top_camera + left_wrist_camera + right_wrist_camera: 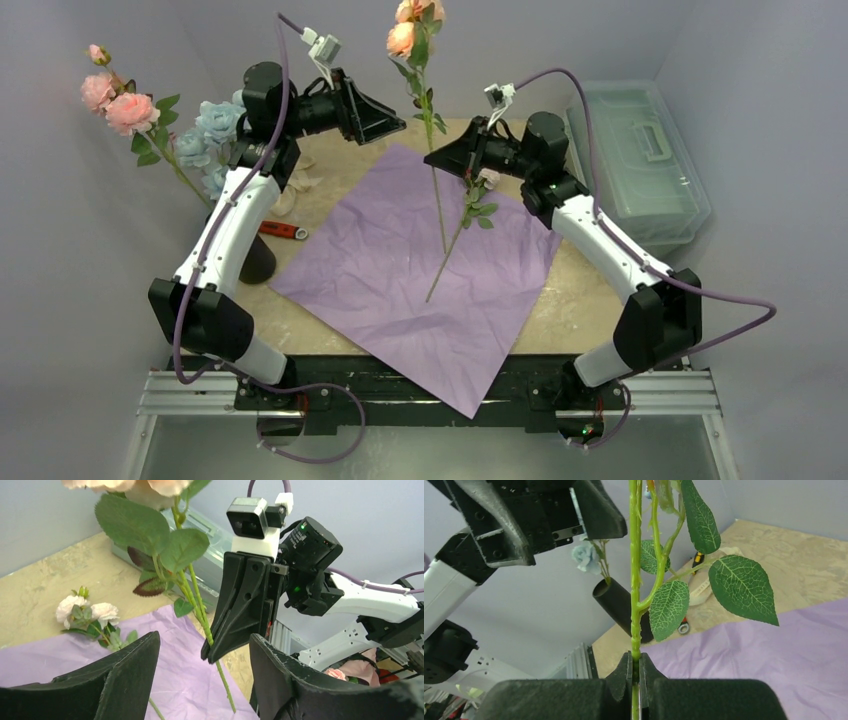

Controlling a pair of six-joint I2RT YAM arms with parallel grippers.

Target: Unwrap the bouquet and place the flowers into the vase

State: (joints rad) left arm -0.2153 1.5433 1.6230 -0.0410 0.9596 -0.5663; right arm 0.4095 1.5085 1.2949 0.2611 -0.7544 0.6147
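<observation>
From above, the purple paper [400, 270] lies flat and open in the middle of the table [590, 300]. Just above the middle of the frame, the right gripper [432, 157] is pinched tight on the stem of a peach rose [403, 38]. The rose stands straight up, with its blooms at the top of the frame. The left gripper [385, 120] hangs close by on the left, jaws apart, holding nothing. A small white flower [488, 178] lies on the paper. At the left the dark vase [258, 262] stands beside the left arm, with pink roses [118, 100] and blue roses [210, 125] above it. A clear box [640, 160] sits at the right.

In the left wrist view, the left gripper's two black fingers [125, 680] sit wide apart at the bottom. Between them, farther off, the right gripper [212, 647] clamps the green stem.

In the right wrist view, the fingers [621, 677] squeeze the stem at the bottom middle. The vase [616, 605] shows just left of the stem — a blue rose pokes out of its mouth.
</observation>
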